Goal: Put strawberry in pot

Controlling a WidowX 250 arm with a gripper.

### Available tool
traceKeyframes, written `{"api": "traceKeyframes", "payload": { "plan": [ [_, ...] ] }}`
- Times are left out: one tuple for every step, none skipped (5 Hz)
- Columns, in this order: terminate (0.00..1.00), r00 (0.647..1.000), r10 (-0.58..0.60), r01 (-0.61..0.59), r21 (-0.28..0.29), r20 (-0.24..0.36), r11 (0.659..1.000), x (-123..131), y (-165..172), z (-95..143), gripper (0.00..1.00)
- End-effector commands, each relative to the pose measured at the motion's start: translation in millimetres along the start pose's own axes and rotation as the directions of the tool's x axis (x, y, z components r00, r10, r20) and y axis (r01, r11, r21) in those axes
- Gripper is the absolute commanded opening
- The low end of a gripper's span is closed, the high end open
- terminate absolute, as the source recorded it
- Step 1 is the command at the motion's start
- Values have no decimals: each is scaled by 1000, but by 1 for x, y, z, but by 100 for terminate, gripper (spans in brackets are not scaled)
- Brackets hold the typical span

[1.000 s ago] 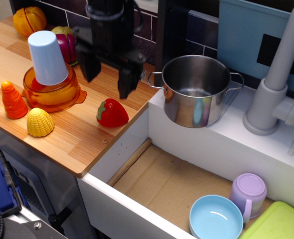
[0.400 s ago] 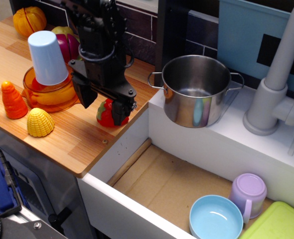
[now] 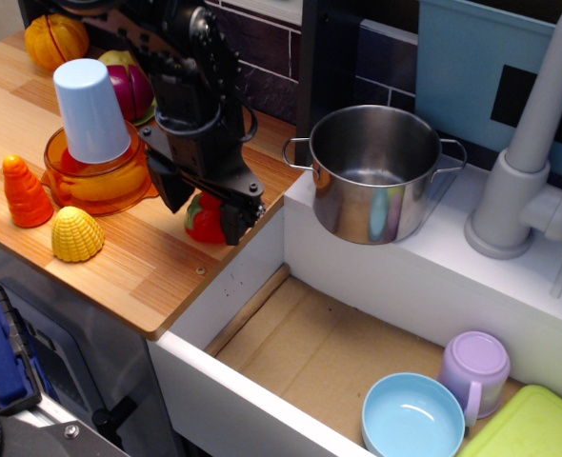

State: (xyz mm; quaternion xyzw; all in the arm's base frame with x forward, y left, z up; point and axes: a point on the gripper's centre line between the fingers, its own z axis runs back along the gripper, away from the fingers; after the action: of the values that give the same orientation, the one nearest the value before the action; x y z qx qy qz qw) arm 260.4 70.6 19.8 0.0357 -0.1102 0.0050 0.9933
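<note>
Wooden worktop (image 3: 148, 267) on the left of a toy kitchen, white sink unit to the right with the pot (image 3: 374, 171) parked on its ledge just past the worktop's right edge — open top facing up, empty from what shows, so it's a short hop over the edge for a drop. Strawberry (image 3: 205, 219) lies on the worktop near that right edge, mostly hidden by the tool (image 3: 203, 211), which sits low with one finger on each side of it. Jaws spread roughly to the fruit's width, straddling it; can't tell if the pads actually touch, so I'd call it not clamped — reads as the pre-close step. Orange bowl (image 3: 100, 181) with an upturned blue cup (image 3: 90, 109) sits towards the worktop's left edge, toy carrot (image 3: 24, 192) and yellow corn (image 3: 76, 234) beside it, the bowl right beside the left finger. Risk: glossy rounded fruit may squirt out if the close is off-centre.
</note>
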Motion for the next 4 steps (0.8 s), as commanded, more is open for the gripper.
{"api": "traceKeyframes", "payload": {
  "plan": [
    [0, 998, 40, -38, -40, 46, 998, 3, -1, -8, 0],
    [0, 999, 38, -37, -35, 30, 999, 8, -4, -1, 0],
    [0, 999, 25, -25, -5, -25, 1000, 21, -5, 28, 0],
    [0, 999, 9, -6, 57, -54, 998, 36, -12, 59, 0]
  ]
}}
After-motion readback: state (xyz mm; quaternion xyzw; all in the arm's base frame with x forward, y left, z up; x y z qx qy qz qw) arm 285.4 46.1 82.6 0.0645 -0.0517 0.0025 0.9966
